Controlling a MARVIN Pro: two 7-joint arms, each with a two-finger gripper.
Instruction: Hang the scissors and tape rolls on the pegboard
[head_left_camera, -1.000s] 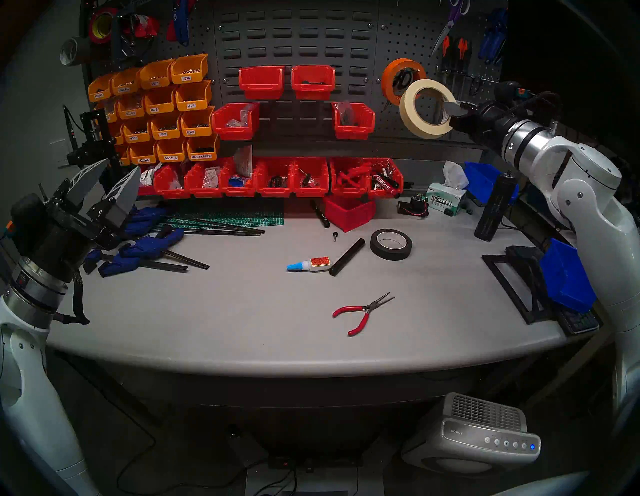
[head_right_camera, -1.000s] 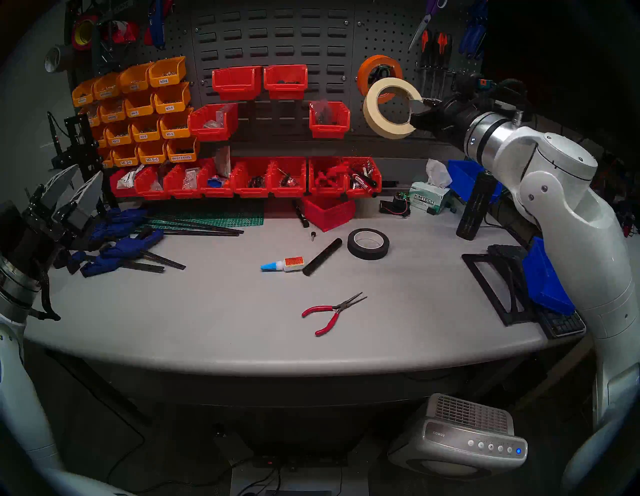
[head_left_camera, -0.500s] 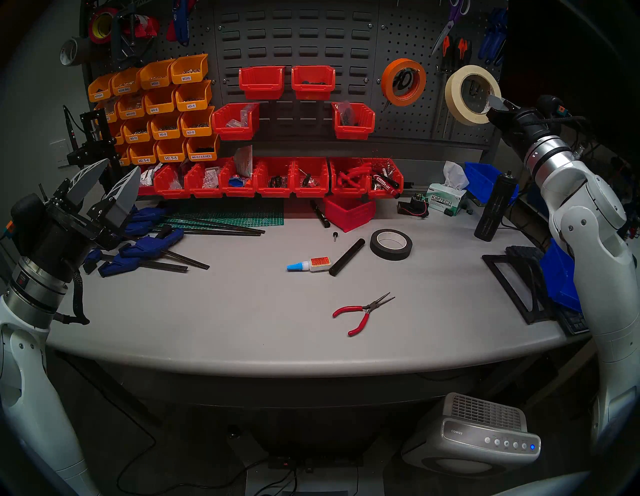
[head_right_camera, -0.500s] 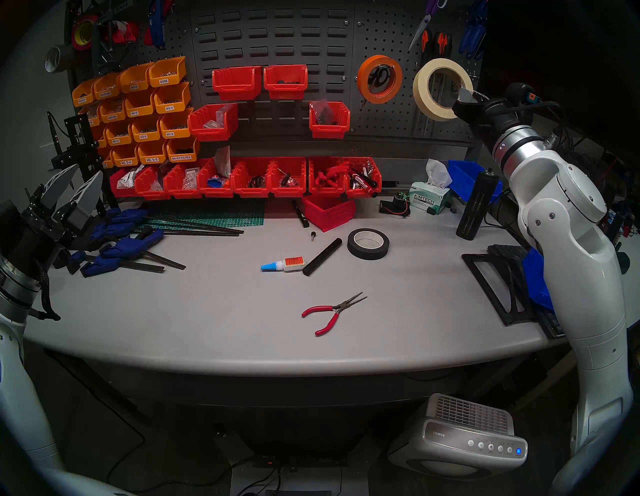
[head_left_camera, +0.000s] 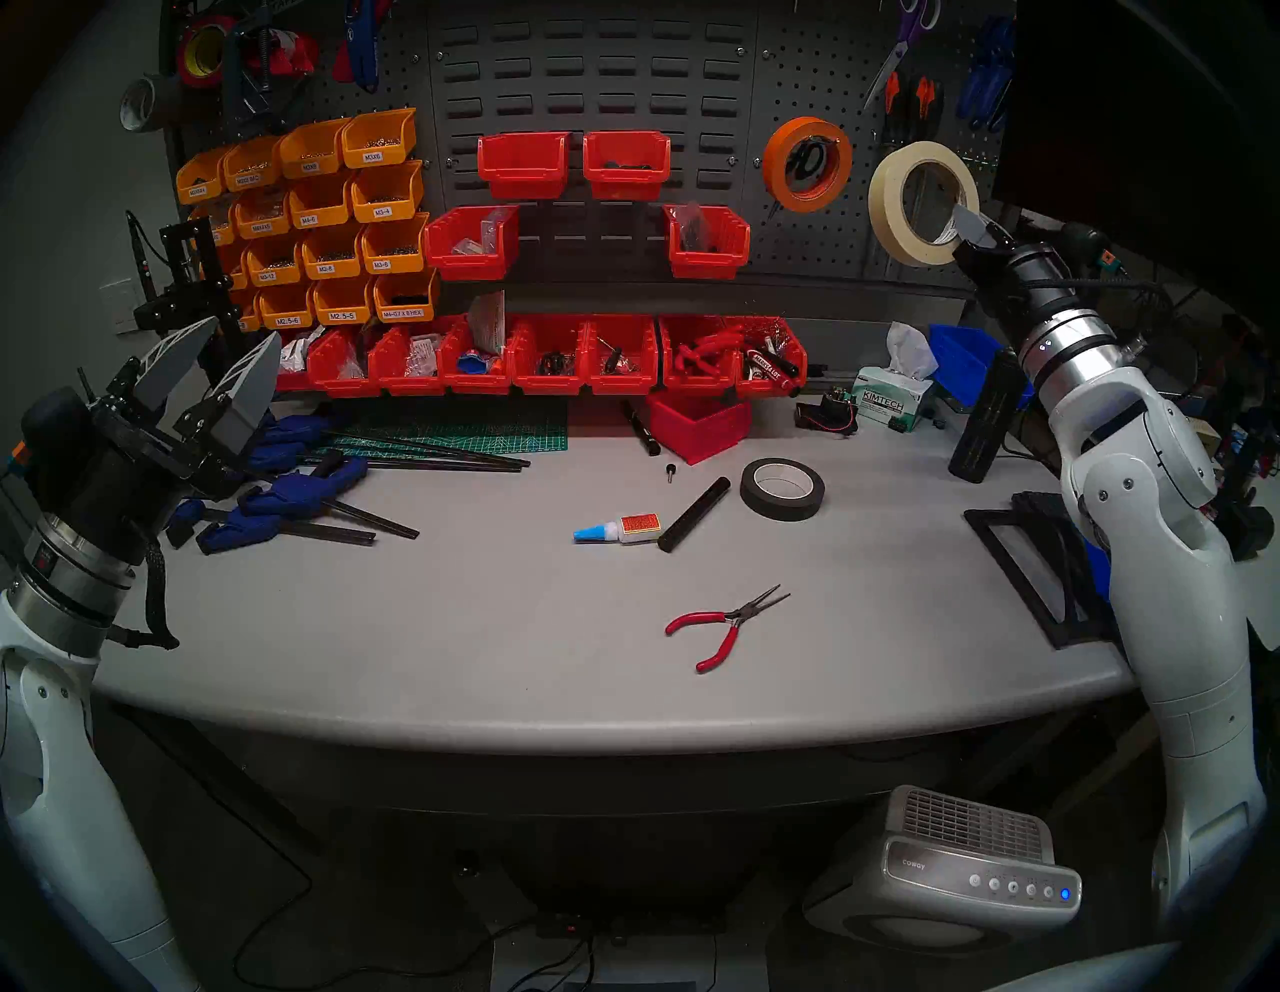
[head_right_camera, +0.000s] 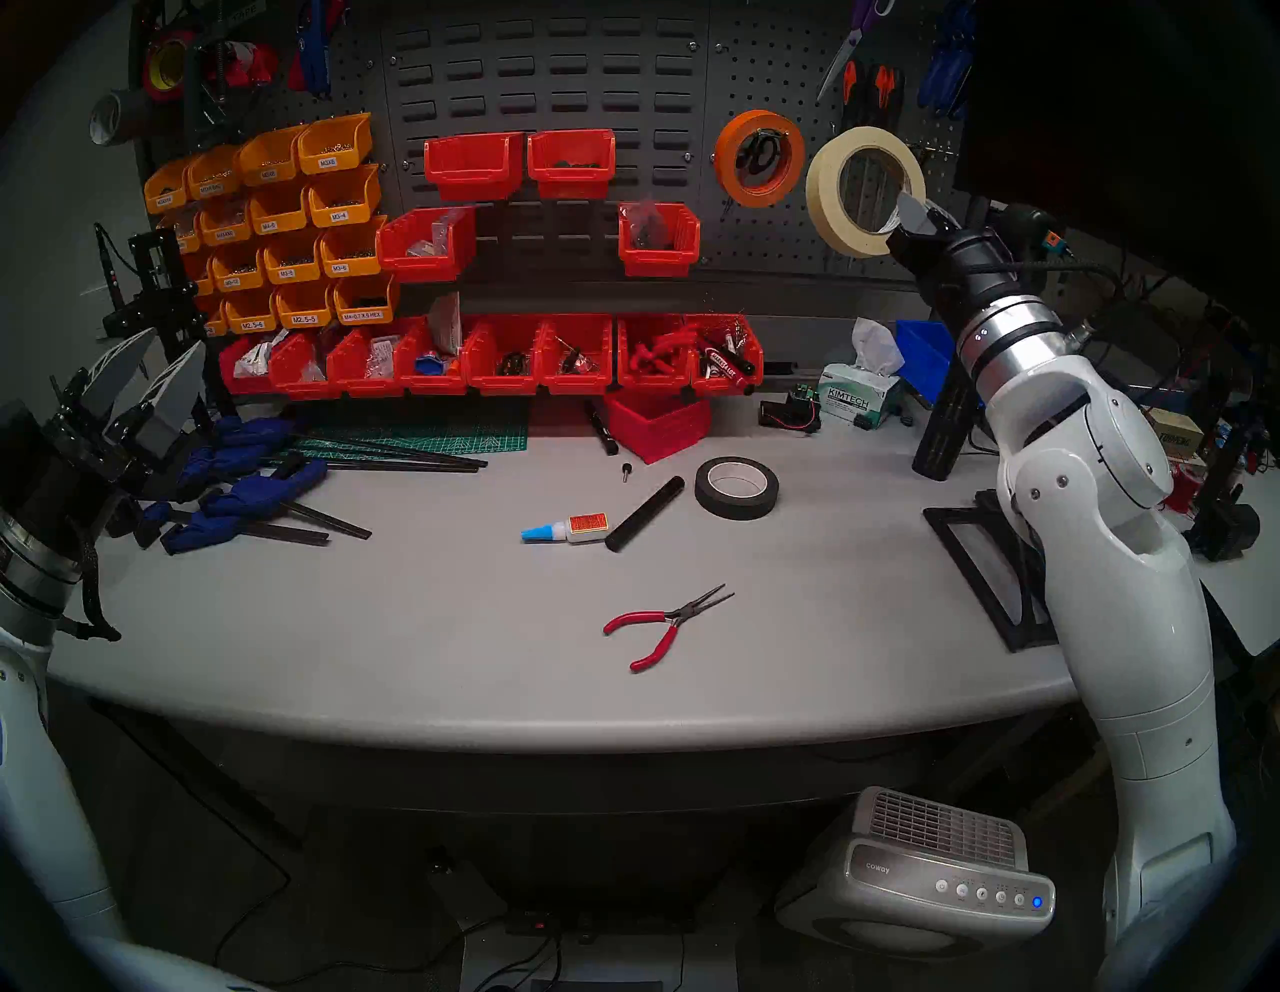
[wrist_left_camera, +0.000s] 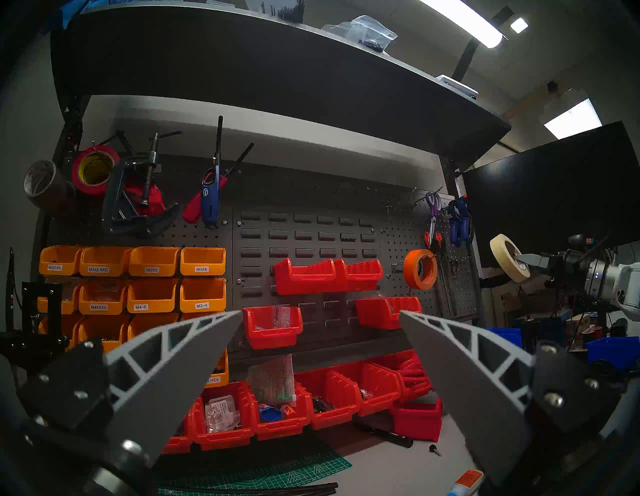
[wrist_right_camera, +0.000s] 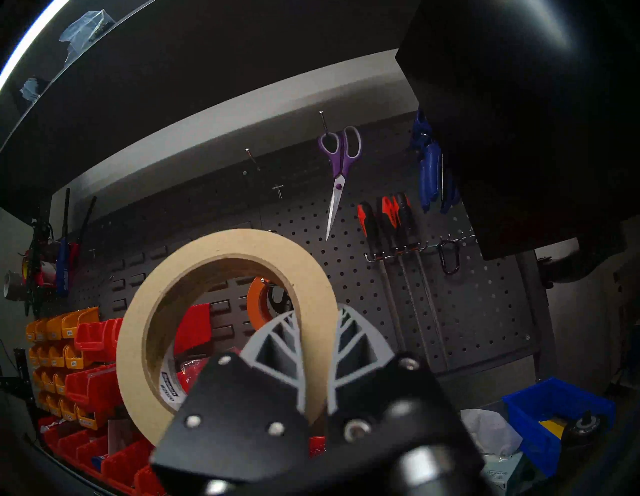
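In the head left view we see the cream roll (head_left_camera: 889, 208), a slim ring standing on edge in the air before the pegboard (head_left_camera: 817, 235), right of the orange roll (head_left_camera: 807, 165) that hangs there. The right pincer (head_left_camera: 970, 232) is clamped on its lower right rim. Small black scissors (head_left_camera: 803, 163) show through the orange roll's hole. The left pincer (head_left_camera: 208, 367) stands apart, holding nothing, over the table's (head_left_camera: 485, 623) left end. On the grey table lie red pliers (head_left_camera: 724, 623), a black roll (head_left_camera: 783, 489) and a glue bottle (head_left_camera: 616, 530).

In the head right view we see the same: the cream roll (head_right_camera: 824, 201) held up by the right pincer (head_right_camera: 911, 220), near the orange roll (head_right_camera: 759, 158), with the left pincer (head_right_camera: 149, 370) at the left edge.

From the left wrist we look between the left pincer's (wrist_left_camera: 320, 313) parted fingers at red and yellow bins. Far right, the cream roll (wrist_left_camera: 500, 258) sits in the right pincer (wrist_left_camera: 523, 259), clear of the pegboard (wrist_left_camera: 391, 249) and to the right of the orange roll (wrist_left_camera: 417, 270). A shelf and ceiling lights lie above.

From the right wrist the cream roll (wrist_right_camera: 145, 332) fills the middle, its rim squeezed between the right pincer's (wrist_right_camera: 315, 346) fingers, one inside the ring and one outside. Through the hole we see the orange roll (wrist_right_camera: 256, 301) and scissors (wrist_right_camera: 278, 299). Purple scissors (wrist_right_camera: 339, 169) hang higher on the pegboard (wrist_right_camera: 467, 304).
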